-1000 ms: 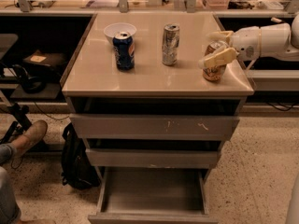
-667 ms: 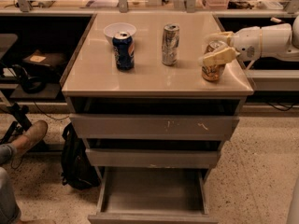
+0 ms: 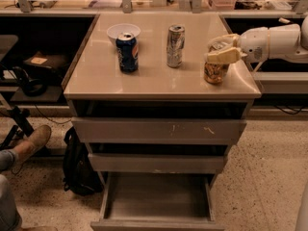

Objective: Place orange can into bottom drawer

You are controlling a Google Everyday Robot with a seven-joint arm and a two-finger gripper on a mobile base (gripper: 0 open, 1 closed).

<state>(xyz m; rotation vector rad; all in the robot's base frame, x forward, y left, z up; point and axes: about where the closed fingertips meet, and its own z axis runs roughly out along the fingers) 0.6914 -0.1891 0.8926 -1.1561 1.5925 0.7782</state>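
Observation:
The orange can stands near the right edge of the cabinet top. My gripper reaches in from the right and is shut on the can's upper part, one finger in front and one behind. The can still rests on the top. The bottom drawer is pulled open at the foot of the cabinet, and its grey interior is bare.
A dark blue can stands in front of a white bowl, and a silver-grey can is beside them. The two upper drawers are shut. A black backpack and a person's shoe are at the left on the floor.
The orange can and the gripper have shifted slightly left and the can stands more upright. Nothing else has moved.

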